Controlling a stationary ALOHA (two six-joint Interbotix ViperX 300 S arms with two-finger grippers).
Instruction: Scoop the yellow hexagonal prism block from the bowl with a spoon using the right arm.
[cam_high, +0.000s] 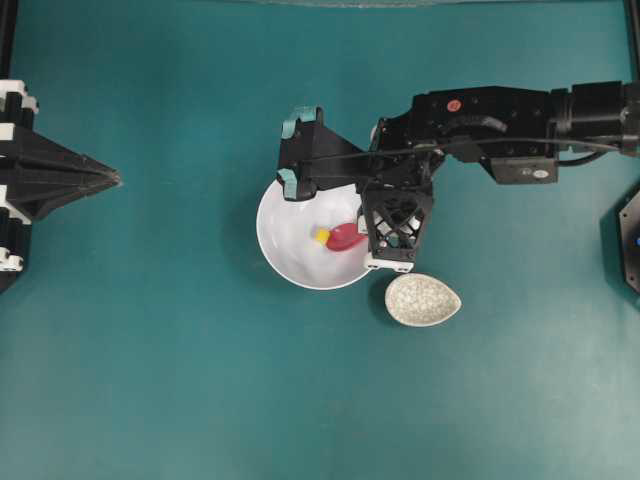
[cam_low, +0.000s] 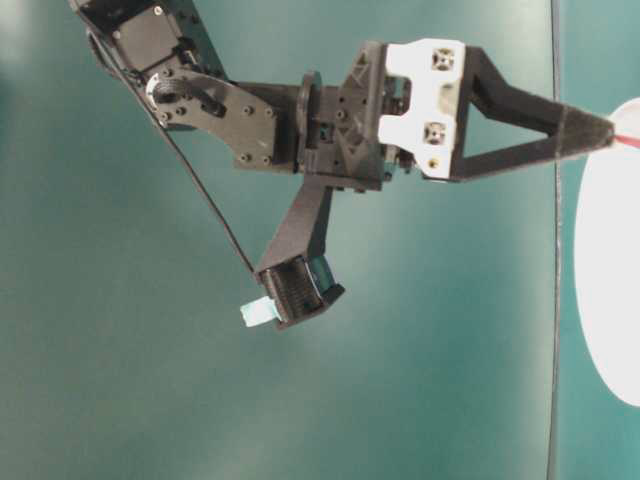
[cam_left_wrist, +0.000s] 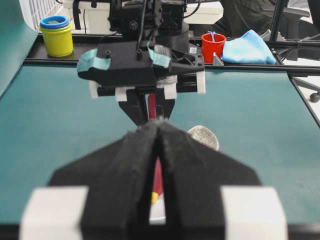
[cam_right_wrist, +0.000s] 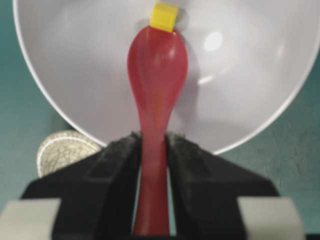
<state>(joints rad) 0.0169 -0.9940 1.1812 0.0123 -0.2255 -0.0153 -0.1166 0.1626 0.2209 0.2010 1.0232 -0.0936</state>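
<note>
Red-pink and glossy, the spoon reaches into the white bowl with its oval head resting on the inner surface. The right pincer is clamped on the straight handle, one dark padded finger on each side, as the right wrist view shows plainly. At the very tip of the spoon's head sits the yellow block, touching the front edge of the head but not lying in it; it rests on the bowl's floor.

From overhead, the bowl stands near the middle of the teal counter, and the right arm comes in from the right edge, its wrist bent down over the bowl's right rim. The spoon points left across the bowl, with the block just at its left end, roughly in the bowl's centre. A small speckled beige dish lies just beside the bowl at its lower right, apart from the rim.

The left pincer hangs at the far left of the counter, well apart from the bowl. In its own wrist view its two dark fingers stand together with only a thin slit between them, holding nothing.

Beyond the counter's far edge, the left wrist view shows a yellow cup stack with a blue top, a red cup and a blue cloth.
</note>
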